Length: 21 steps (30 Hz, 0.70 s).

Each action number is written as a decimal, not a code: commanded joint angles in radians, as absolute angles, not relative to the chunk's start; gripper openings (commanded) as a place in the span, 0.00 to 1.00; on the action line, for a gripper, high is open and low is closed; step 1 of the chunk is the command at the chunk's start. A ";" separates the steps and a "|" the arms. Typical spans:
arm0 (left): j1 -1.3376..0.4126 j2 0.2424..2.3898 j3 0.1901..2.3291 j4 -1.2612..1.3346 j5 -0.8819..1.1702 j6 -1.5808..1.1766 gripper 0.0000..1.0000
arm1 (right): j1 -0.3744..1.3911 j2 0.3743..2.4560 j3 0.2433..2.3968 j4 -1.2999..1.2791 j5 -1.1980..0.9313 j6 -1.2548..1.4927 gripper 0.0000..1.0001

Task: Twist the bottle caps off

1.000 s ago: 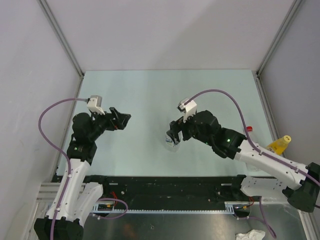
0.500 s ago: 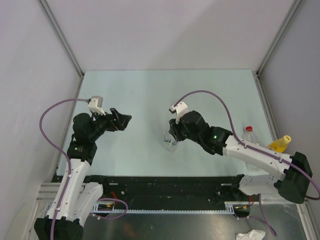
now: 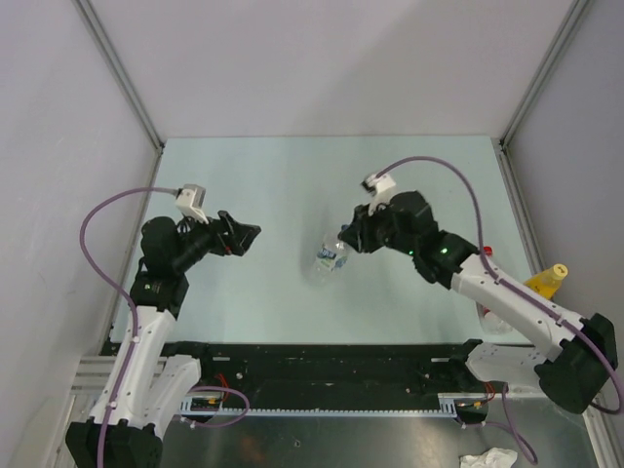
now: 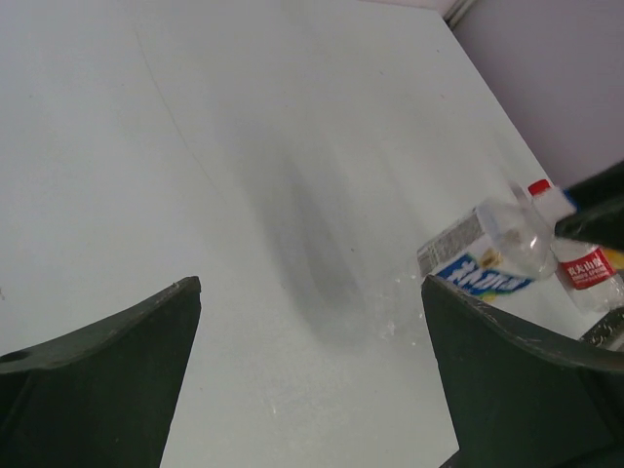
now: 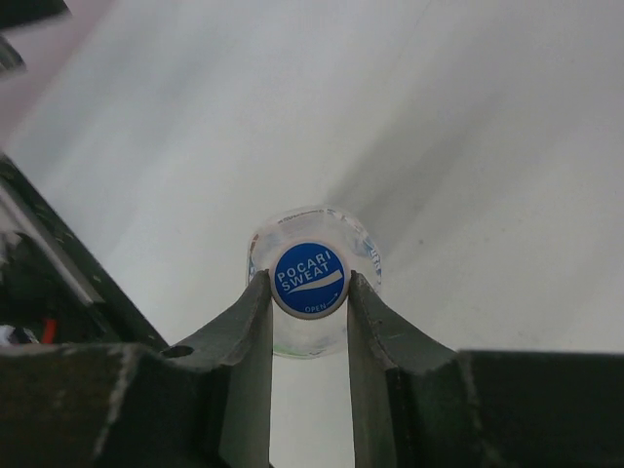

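Toward the left edge of the worktop, the left arm holds its jaws spread wide with nothing between them, aimed across at the middle. Near mid-worktop, closer to the near edge than the far one, the blue-labelled bottle is tipped at a slant. Its long axis runs from the base on the left up to the neck on the right, so the base faces the left jaws, well apart from them, while the neck end sits with the right arm. That arm's jaws are clenched on the blue-topped cap, one finger on each side; whether the base touches the worktop I cannot tell. The right arm is plainly the nearer. The body probably needs a hold from the left before a twist will do much. By the right edge stand the red-capped bottle and the yellow bottle. A second ago the right jaws stood open over this bottle, which looked upright and a little nearer the near edge. Since then they have closed and the bottle has leaned — the left arm has scarcely stirred.
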<state>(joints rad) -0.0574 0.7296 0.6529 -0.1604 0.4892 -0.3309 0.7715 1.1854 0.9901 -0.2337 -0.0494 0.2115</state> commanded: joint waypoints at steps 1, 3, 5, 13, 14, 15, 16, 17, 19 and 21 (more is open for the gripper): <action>-0.054 0.764 0.731 -0.143 0.639 -0.273 0.99 | 0.621 1.126 1.029 -0.118 -0.385 0.336 0.00; -0.076 0.789 0.752 -0.144 0.693 -0.255 1.00 | 0.557 1.124 1.029 -0.092 -0.499 0.382 0.00; -0.118 0.813 0.769 -0.143 0.712 -0.225 0.99 | 0.510 1.131 1.030 -0.061 -0.611 0.401 0.00; -0.291 0.922 0.808 -0.143 0.851 -0.168 0.99 | 0.405 1.180 1.031 0.058 -0.956 0.451 0.00; -0.306 0.930 0.810 -0.143 0.872 -0.160 1.00 | 0.396 1.185 1.030 0.085 -0.991 0.472 0.00; -0.319 0.939 0.813 -0.142 0.892 -0.154 1.00 | 0.389 1.189 1.030 0.116 -1.022 0.496 0.00; -0.329 0.949 0.814 -0.142 0.915 -0.149 0.99 | 0.384 1.192 1.029 0.146 -1.051 0.519 0.00; -0.335 0.958 0.817 -0.141 0.941 -0.145 1.00 | 0.380 1.196 1.030 0.176 -1.074 0.543 0.00; -0.347 0.972 0.822 -0.138 0.987 -0.144 0.99 | 0.375 1.201 1.031 0.231 -1.108 0.587 0.00; -0.366 0.983 0.832 -0.133 1.024 -0.144 0.99 | 0.372 1.204 1.030 0.274 -1.122 0.627 0.00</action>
<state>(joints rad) -0.3374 0.9710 0.7742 -0.1600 0.8894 -0.1772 0.3794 1.2018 0.9901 0.0998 -0.9836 0.5091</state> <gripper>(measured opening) 0.994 0.329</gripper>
